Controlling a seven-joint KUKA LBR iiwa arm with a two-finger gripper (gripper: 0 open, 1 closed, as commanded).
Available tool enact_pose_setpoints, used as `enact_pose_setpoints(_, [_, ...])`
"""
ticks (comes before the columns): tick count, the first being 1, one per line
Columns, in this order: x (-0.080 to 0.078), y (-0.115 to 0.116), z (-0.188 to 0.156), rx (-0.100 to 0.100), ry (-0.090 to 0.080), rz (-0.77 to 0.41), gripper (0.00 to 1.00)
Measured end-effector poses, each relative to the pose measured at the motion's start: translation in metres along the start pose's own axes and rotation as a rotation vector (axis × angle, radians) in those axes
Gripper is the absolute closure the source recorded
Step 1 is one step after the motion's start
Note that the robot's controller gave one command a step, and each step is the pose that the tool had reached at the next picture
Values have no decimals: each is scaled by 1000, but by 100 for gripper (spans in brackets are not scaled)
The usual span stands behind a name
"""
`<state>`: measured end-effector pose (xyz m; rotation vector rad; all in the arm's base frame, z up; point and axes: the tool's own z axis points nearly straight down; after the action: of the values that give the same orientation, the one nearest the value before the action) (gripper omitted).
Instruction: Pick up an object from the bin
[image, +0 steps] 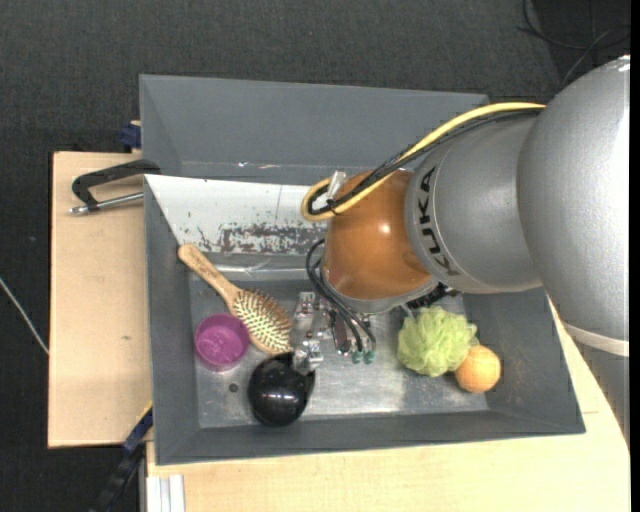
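My gripper hangs low over the bin's floor near the middle, under the orange wrist cover. Its lower left edge is right above a shiny black ball near the front wall; whether they touch I cannot tell. A wooden hairbrush lies slanted just left of the gripper, its bristle head toward it and its handle pointing up-left. A round magenta cup sits beside the brush head, left of the ball.
A fluffy green scrub puff and a small orange ball lie together at the right of the floor, beside the gripper. The arm and its orange cover hang over the bin's middle and right.
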<state>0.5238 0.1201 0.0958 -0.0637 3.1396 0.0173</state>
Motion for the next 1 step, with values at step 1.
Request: enact_pose_setpoints(1, [0, 0, 0, 0, 0, 0, 100])
